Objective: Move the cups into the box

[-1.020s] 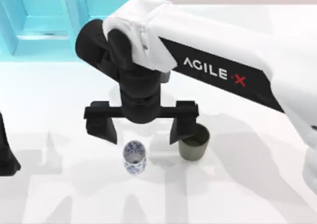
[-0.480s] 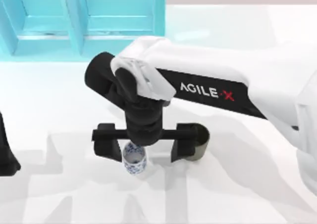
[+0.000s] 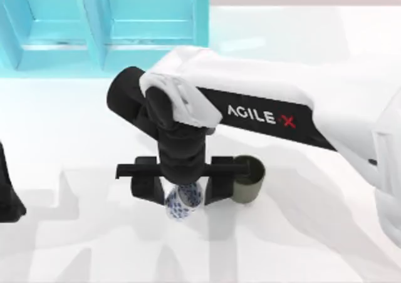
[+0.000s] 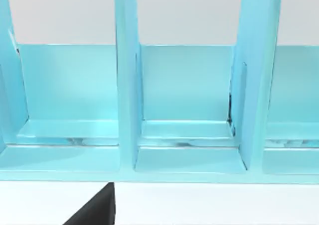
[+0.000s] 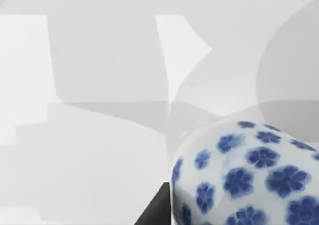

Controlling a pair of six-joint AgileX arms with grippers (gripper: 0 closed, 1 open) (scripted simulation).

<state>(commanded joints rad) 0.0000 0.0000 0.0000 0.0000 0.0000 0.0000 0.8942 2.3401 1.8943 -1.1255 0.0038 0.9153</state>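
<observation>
Top view: my right pincer (image 3: 182, 184) sits mid-surface w/ fingers closed around the blue-patterned cup (image 3: 183, 201), which looks tilted. Olive-grey cup (image 3: 249, 181) stands just beside its right finger. Box (image 3: 106, 26) at back left. Left arm (image 3: 9, 195) parked at left edge.

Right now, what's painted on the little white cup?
Blue flowers all over the white cup, best seen in the right wrist view.
</observation>
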